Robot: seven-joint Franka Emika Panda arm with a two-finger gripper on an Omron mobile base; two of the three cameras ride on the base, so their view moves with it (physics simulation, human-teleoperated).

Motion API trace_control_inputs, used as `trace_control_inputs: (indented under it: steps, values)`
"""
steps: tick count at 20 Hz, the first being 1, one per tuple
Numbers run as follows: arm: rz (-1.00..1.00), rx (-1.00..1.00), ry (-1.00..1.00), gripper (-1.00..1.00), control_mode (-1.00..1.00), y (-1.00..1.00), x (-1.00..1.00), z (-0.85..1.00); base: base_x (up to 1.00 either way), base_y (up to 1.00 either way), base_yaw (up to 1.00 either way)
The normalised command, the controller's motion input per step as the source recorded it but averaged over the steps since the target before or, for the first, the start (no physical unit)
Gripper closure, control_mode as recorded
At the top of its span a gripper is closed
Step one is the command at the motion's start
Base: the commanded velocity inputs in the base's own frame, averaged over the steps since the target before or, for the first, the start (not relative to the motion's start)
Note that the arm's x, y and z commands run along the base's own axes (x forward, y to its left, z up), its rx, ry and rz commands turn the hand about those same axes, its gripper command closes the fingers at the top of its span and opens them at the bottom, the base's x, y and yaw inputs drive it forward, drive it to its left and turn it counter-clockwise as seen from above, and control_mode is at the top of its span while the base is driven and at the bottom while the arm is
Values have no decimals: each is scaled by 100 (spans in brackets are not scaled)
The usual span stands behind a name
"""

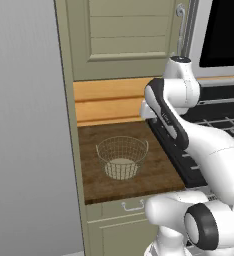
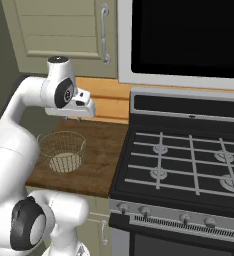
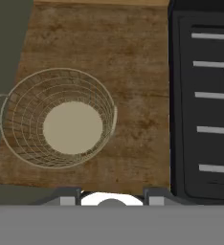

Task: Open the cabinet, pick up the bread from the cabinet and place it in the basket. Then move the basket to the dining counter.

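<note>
Cabinet (image 1: 124, 37) comes first in this job, and it hangs shut above the bench (image 1: 124, 150), its panelled door flush in the frame and the curved silver handle (image 1: 180, 27) running upright along the door's right edge, next to the dark appliance over the stove (image 2: 189, 155). Whatever bread is inside stays hidden behind that door. From the handle, the claw (image 2: 79, 119) lies below and slightly toward the room, hanging from the white wrist high above the front edge of the bench and pointing straight down, so the coming move looks to me like a climb and a turn: the hand has to rise and tip forward until it faces the door instead of the wood. The handle's long axis is vertical, so the jaws would need to straddle it from the sides. In the hand view the two finger tips (image 3: 66, 197) stand apart with nothing between them, though how wide I cannot judge well from the stubs that show. Below the claw and off toward the wall side sits the basket (image 1: 122, 157), upright on the bench and holding nothing, its cream base bare through the mesh, well clear of the stove's edge. My guess is the door swings out leftward over that basket.
</note>
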Motion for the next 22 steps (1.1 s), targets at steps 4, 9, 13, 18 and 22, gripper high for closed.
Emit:
trace_control_inputs:
  steps: [4, 9, 13, 18, 22]
  values:
    - [0, 0, -3, -100, -100, 0, -49, 0, 0, 0, 0]
    - [0, 0, -16, -100, -100, -1, -90, 15, 0, 0, 0]
    - [1, 0, -27, -100, -100, -15, -39, 83, 0, 0, 0]
    - [0, 0, -31, -100, -100, -33, -3, 99, 0, 0, 0]
    - [6, 13, -25, -100, -100, -29, 13, 96, 0, 0, 0]
